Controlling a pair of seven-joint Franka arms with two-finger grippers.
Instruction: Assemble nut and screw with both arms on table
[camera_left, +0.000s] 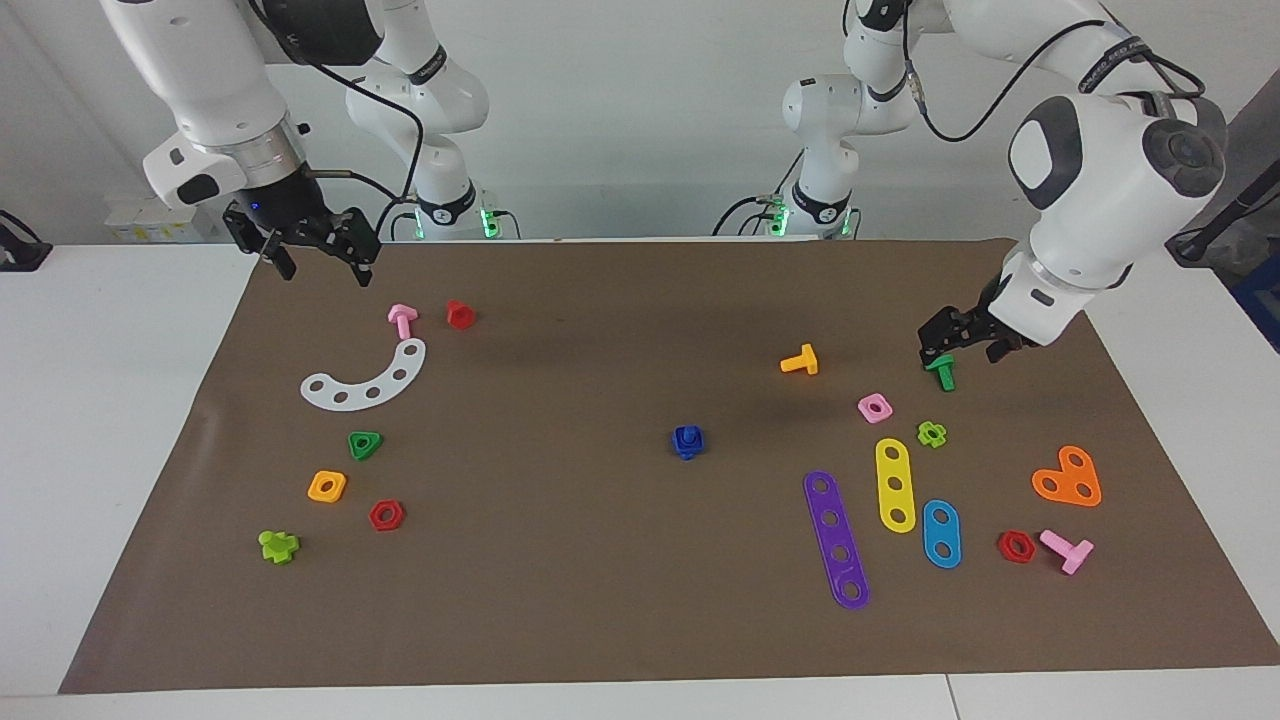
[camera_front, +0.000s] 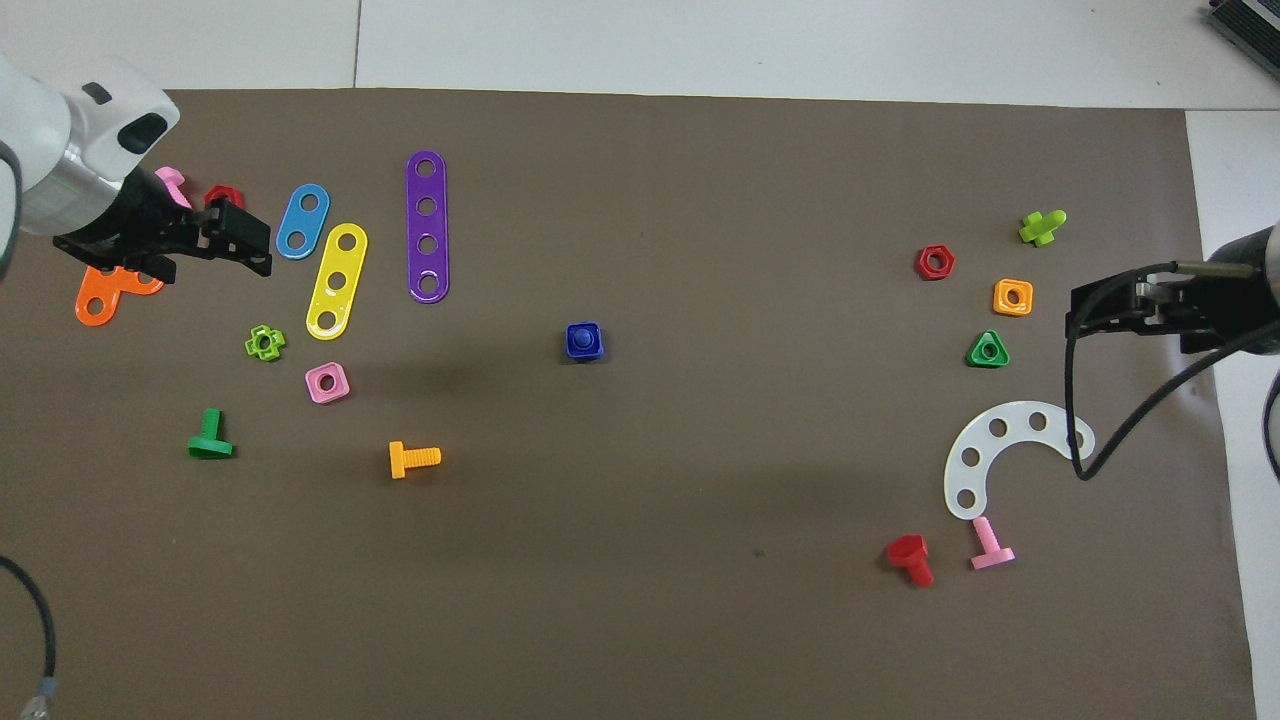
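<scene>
Sitting mid-mat: screw (camera_left: 688, 436) in nut (camera_left: 688, 445); L gripper (camera_left: 950, 345), R gripper (camera_left: 315, 245) raised, both open, empty.

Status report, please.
Left gripper raised; right gripper open, empty. Blue nut and screw joined mid-mat. Nothing in the way.

Both arms are glossy white, built of rounded segments with dark grey joint caps. The right arm (camera_left: 215, 80) carries a silver ring above its black gripper, where a small blue light shows. Black cables loop along the left arm (camera_left: 1100, 190). Green lights glow at both bases.
</scene>
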